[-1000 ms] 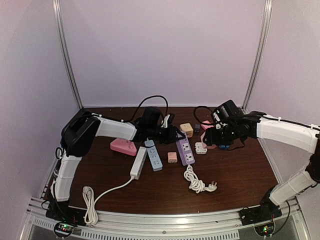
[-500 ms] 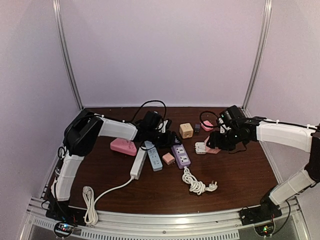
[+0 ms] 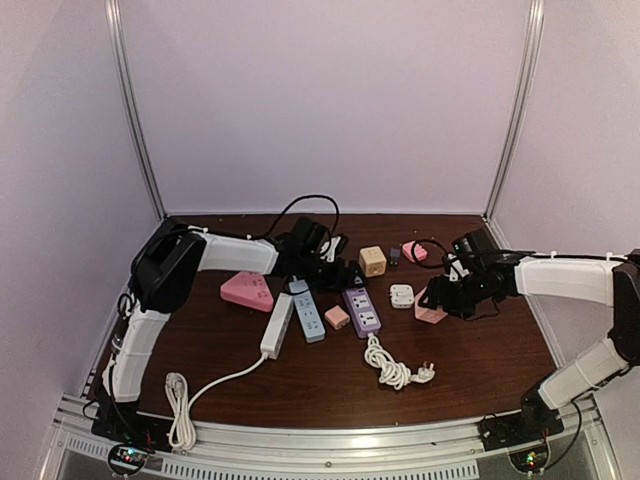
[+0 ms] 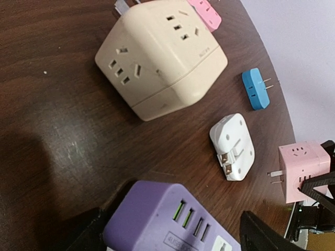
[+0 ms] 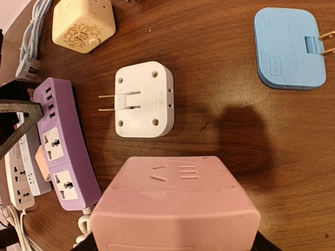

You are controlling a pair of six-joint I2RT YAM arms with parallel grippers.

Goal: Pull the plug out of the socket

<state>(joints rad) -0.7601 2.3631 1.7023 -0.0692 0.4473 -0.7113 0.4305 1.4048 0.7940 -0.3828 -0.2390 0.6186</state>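
Observation:
The purple socket strip (image 3: 362,309) lies flat mid-table; in the left wrist view its USB end (image 4: 172,219) sits between the jaws. My left gripper (image 3: 345,277) is open, its fingers standing wide on either side of that end, with a gap on the right. The pink cube plug (image 3: 430,306) has its prongs bare and is apart from the strip. My right gripper (image 3: 440,299) is shut on the pink cube plug (image 5: 175,204), which fills the lower right wrist view and hides the fingers.
A white plug adapter (image 3: 402,295) lies between strip and cube. A beige cube socket (image 3: 372,261), a blue adapter (image 5: 287,48) and a small peach cube (image 3: 338,317) lie nearby. Pink (image 3: 247,292), pale blue (image 3: 309,312) and white (image 3: 277,325) strips lie left. A coiled white cord (image 3: 395,368) lies in front.
My left gripper has opened and let go of the purple strip. My right arm has drawn the pink cube plug to the right and nearer, away from the strip.

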